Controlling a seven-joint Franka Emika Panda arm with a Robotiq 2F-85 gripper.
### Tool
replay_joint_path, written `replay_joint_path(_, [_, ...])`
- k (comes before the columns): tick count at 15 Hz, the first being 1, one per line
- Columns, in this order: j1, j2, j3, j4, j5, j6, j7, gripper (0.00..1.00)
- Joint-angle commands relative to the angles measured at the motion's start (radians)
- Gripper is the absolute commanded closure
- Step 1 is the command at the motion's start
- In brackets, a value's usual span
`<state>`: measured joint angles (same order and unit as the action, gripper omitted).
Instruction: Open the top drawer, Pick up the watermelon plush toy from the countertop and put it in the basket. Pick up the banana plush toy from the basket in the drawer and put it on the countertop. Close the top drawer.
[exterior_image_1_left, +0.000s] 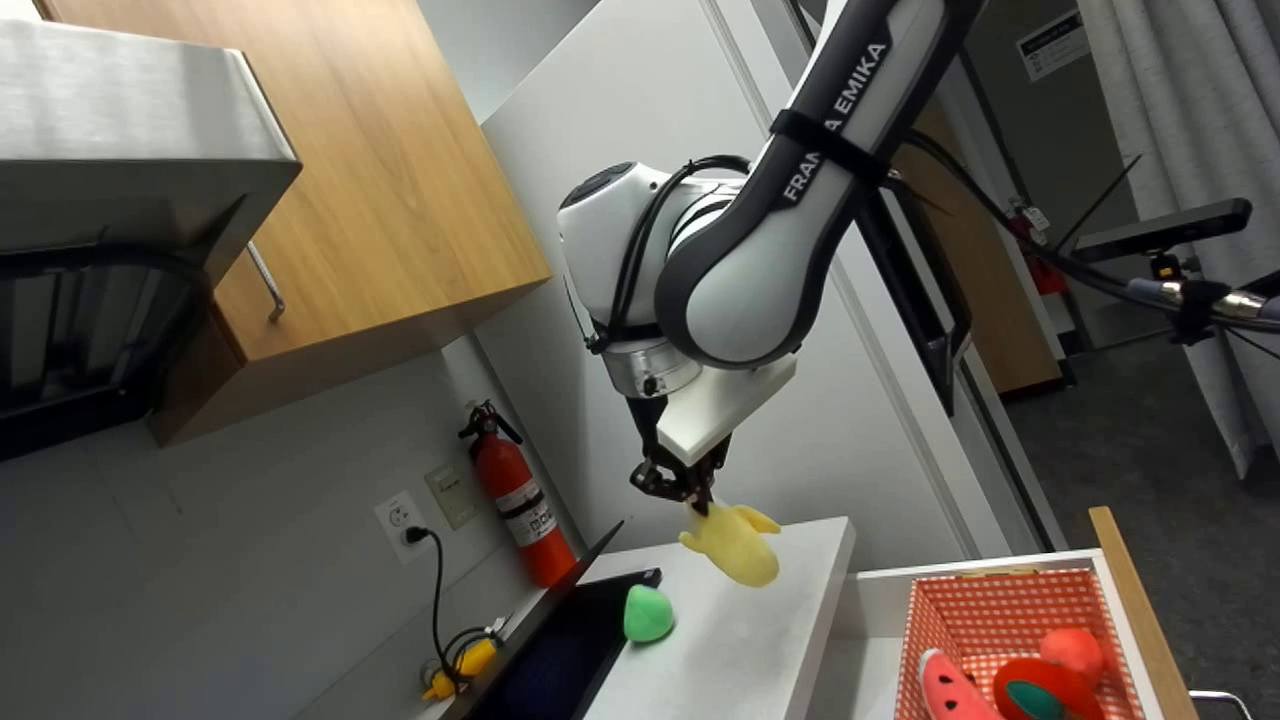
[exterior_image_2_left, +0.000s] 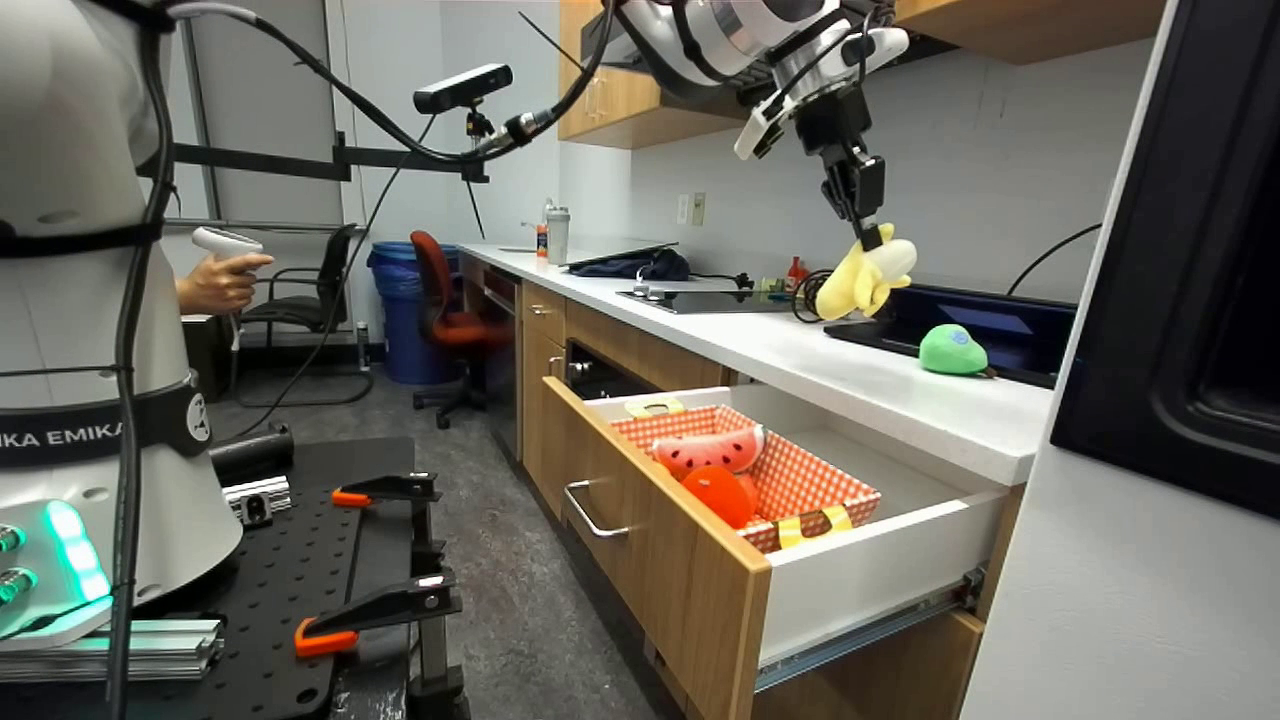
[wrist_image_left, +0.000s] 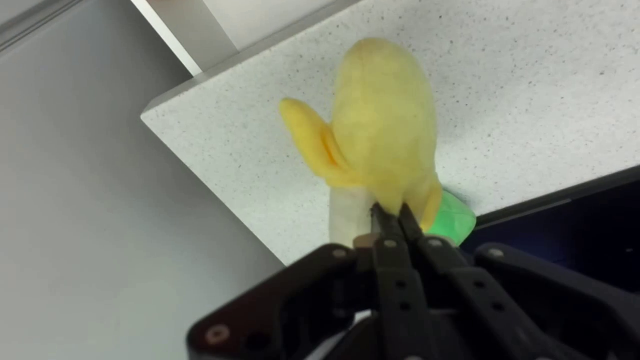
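Observation:
My gripper (exterior_image_1_left: 703, 500) is shut on the stem end of the yellow banana plush toy (exterior_image_1_left: 740, 548) and holds it above the white countertop (exterior_image_1_left: 735, 640). In the wrist view, the fingertips (wrist_image_left: 392, 207) pinch the banana (wrist_image_left: 385, 115), its peel flaps hanging loose. The gripper (exterior_image_2_left: 868, 238) and banana (exterior_image_2_left: 855, 280) also show in an exterior view. The top drawer (exterior_image_2_left: 650, 540) is open. The red-checked basket (exterior_image_2_left: 820, 480) stands inside it. The watermelon plush toy (exterior_image_2_left: 710, 450) lies in the basket, also visible in an exterior view (exterior_image_1_left: 952, 688).
A green plush toy (exterior_image_2_left: 952, 352) sits on the countertop by a dark, open laptop-like object (exterior_image_2_left: 1010, 315). Red plush toys (exterior_image_1_left: 1072, 652) lie in the basket. A cooktop (exterior_image_2_left: 710, 301) is farther along the counter. A wooden cabinet (exterior_image_1_left: 400, 200) hangs above; a tall white panel (exterior_image_1_left: 800, 440) borders the counter's end.

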<state>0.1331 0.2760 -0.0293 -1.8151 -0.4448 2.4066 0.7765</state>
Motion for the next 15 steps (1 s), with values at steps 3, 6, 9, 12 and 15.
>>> replay_joint_path(3, [0.024,0.033,-0.015,0.068,-0.003,-0.068,-0.019,0.57])
replay_joint_path(6, [0.026,0.037,-0.015,0.078,-0.003,-0.090,-0.026,0.33])
replay_joint_path(9, [0.028,0.040,-0.014,0.086,-0.003,-0.108,-0.029,0.12])
replay_joint_path(12, [0.028,0.043,-0.014,0.092,-0.002,-0.118,-0.035,0.00])
replay_joint_path(15, [0.028,0.044,-0.012,0.098,0.002,-0.138,-0.049,0.00])
